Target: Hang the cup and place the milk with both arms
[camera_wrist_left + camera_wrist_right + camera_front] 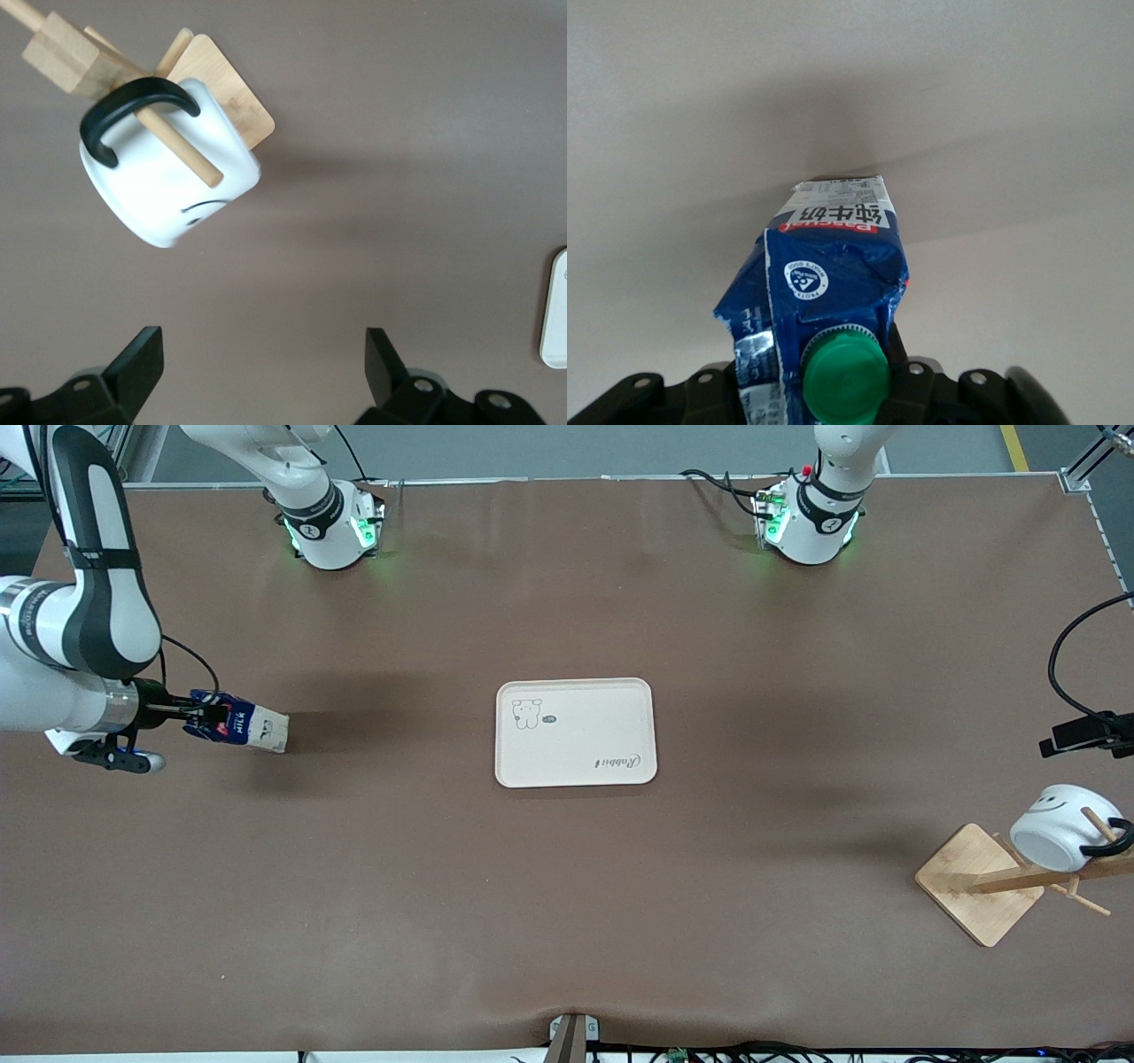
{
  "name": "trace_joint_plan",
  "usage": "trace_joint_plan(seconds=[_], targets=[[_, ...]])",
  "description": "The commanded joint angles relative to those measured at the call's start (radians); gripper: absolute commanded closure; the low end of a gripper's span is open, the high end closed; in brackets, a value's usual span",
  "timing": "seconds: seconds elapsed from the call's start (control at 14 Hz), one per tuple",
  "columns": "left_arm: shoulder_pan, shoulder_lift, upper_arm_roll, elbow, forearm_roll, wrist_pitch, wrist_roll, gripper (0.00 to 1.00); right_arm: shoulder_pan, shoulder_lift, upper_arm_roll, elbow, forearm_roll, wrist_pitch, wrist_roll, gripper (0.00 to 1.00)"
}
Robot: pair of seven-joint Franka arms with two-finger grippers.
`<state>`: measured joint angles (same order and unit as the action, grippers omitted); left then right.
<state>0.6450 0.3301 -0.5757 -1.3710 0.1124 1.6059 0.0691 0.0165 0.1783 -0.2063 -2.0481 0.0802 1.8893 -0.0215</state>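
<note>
your right hand grips the milk by its top, nearly upright over the right arm's end of the tabletop. the cup hangs by its handle on the wooden rack at the left arm's end. your left hand is wide open and holds nothing, just over the cup.

Right hand points mostly down from its bent arm, fingers clamped shut on the milk; left hand hangs with fingers spread wide
</note>
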Motion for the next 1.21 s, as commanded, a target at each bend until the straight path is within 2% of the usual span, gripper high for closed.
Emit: trace_joint_plan(seconds=[0.0,0.07,0.14,0.21,0.29,0.36,0.71,0.86,1.07,1.14], targets=[[0.005,-0.048,-0.004,-0.005,-0.011,-0.044,-0.041,0.0,-0.018,-0.069,0.016,-0.096,-0.016,0.056,0.008,1.0],[0.005,-0.049,-0.004,-0.005,-0.014,-0.047,-0.048,0.0,-0.018,-0.069,0.016,-0.096,-0.016,0.054,0.008,0.91],[0.007,-0.051,-0.004,-0.003,-0.011,-0.047,-0.046,0.0,-0.02,-0.069,0.016,-0.093,-0.016,0.054,0.006,0.65],[0.007,-0.051,-0.004,-0.002,-0.008,-0.047,-0.045,0.0,-0.018,-0.069,0.018,-0.09,-0.016,0.051,0.006,0.54],[0.007,-0.051,-0.004,-0.002,-0.008,-0.047,-0.045,0.0,-0.02,-0.069,0.018,-0.087,-0.016,0.05,0.006,0.2],[0.016,-0.054,-0.004,0.001,-0.016,-0.046,-0.032,0.0,-0.02,-0.068,0.018,-0.077,-0.016,0.05,0.006,0.0],[0.009,-0.098,-0.001,0.001,-0.007,-0.072,-0.034,0.0,-0.023,-0.062,0.018,-0.037,-0.016,-0.015,0.008,0.0],[-0.036,-0.123,0.04,0.001,-0.005,-0.089,-0.034,0.0,-0.023,-0.06,0.018,-0.029,-0.016,-0.015,0.008,0.0],[-0.264,-0.15,0.297,-0.002,-0.016,-0.092,-0.046,0.0,-0.023,-0.06,0.018,-0.029,-0.016,-0.018,0.008,0.0],[-0.319,-0.155,0.348,-0.003,-0.016,-0.092,-0.045,0.0,-0.023,-0.06,0.018,-0.029,-0.016,-0.018,0.008,0.0]])
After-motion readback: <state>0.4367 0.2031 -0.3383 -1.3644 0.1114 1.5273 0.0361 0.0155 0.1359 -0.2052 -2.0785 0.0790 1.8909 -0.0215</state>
